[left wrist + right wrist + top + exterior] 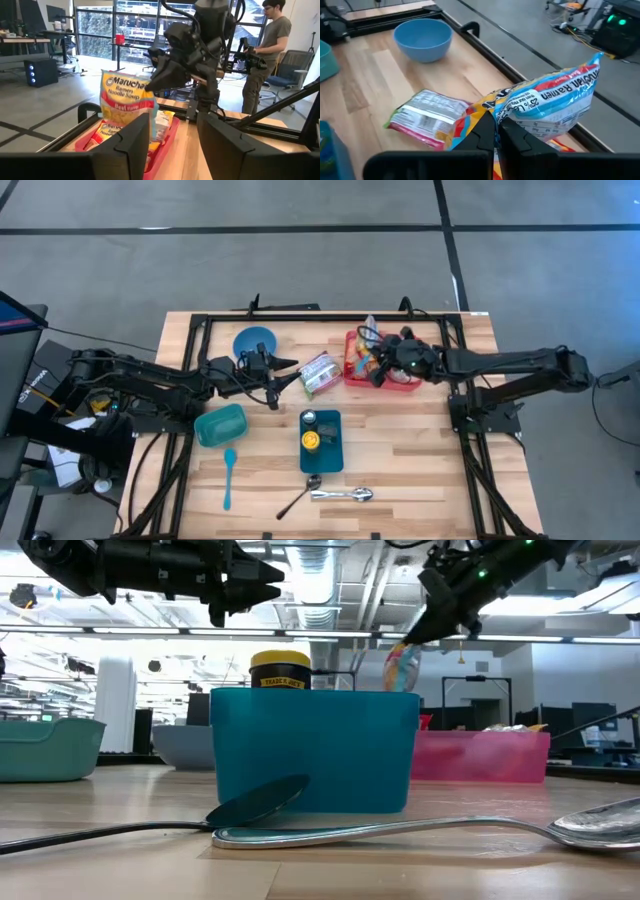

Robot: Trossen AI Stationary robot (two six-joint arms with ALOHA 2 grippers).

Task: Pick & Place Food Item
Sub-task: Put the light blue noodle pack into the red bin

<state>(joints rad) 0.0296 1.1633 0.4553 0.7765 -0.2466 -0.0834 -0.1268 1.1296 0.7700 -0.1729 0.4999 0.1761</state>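
Ramen packet: pinched at its edge by the shut right hand, hanging clear above the red tray, apparently lifted for transfer. Left hand: part-open, empty, waiting over the bench beside a second packet.
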